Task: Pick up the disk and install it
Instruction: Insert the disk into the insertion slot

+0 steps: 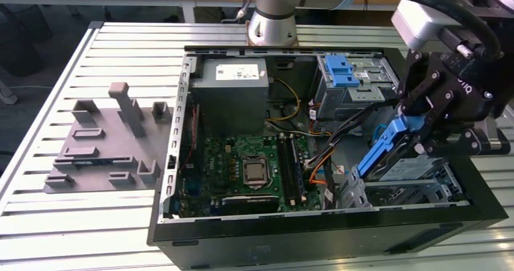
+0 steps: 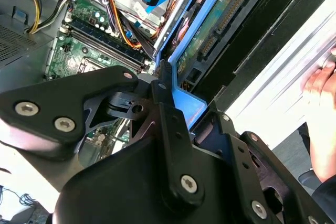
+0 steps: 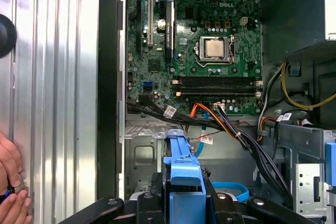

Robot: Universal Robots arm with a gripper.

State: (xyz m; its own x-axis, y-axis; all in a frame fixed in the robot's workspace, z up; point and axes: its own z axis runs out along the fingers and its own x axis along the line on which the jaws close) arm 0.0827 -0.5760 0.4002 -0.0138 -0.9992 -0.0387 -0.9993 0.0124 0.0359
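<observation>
1. Your tool [image 1: 430,140] is clamping the disk [image 1: 384,156] by its blue carrier frame, the drive hanging tilted just beneath it.
2. You are handling something stiff, fairly heavy and shock-sensitive, I judge; the plastic frame edges are giving the safest hold, away from the circuit board.
3. Below the tool, the drive cage [image 1: 410,190] is sitting open, with cables [image 1: 317,162] lying close beside it.
4. Farther out, a person's hand [image 3: 10,182] is resting on the surface [image 3: 52,77].

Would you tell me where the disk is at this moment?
At the exterior view's right, the disk sits tilted in the gripper over the metal drive cage, beside the motherboard.
</observation>
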